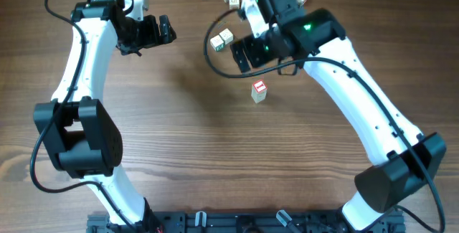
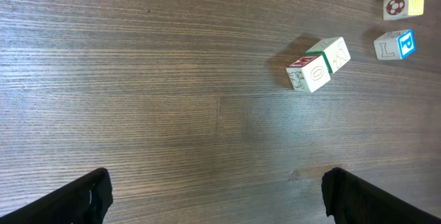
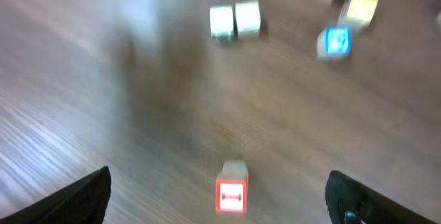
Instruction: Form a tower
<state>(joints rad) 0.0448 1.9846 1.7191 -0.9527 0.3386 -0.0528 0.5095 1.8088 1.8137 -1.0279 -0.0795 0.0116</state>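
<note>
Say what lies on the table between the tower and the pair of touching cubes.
Nothing: the right wrist view shows bare table between the tower and the pair of touching cubes.

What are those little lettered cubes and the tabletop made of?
The tower and the loose cubes look like pale matte wood with painted coloured faces and printed letters. The table shows long brown grain lines with a slight gloss: wood, or possibly a wood-look laminate.
</note>
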